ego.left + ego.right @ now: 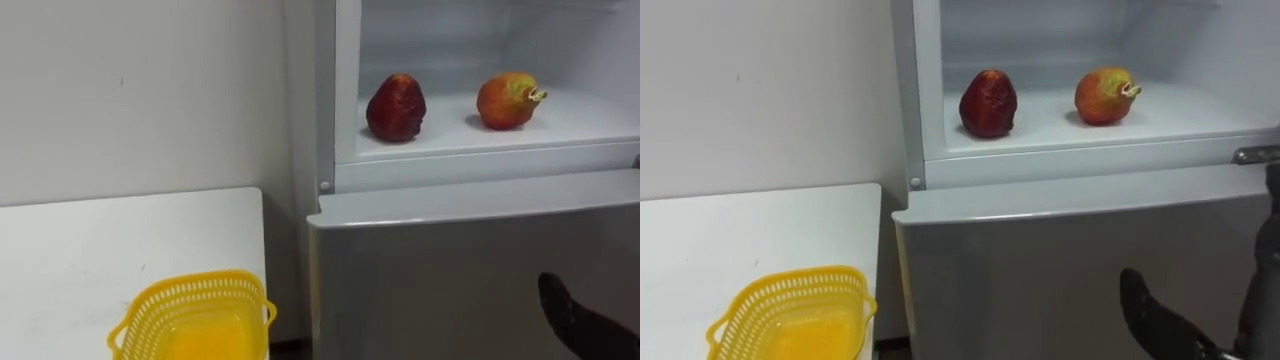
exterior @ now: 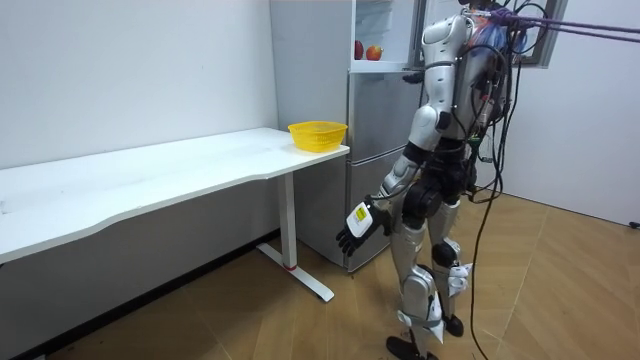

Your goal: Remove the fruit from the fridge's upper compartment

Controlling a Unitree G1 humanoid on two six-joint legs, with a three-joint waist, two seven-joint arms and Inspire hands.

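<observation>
Silver-white body, black robot hand [image 2: 352, 232]

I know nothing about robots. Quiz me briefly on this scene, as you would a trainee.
1. True or false: the upper fridge compartment stands open.
2. How many fruits lie on its shelf?
3. The yellow basket sits: A) on the white table; B) in the fridge; C) on the floor.
Key: 1 true; 2 two, the dark red fruit and the orange-red fruit; 3 A.

Shelf [image 1: 450, 135], dark fruit [image 1: 396, 107], orange fruit [image 1: 508, 100], table [image 1: 130, 240], basket [image 1: 190, 295]
</observation>
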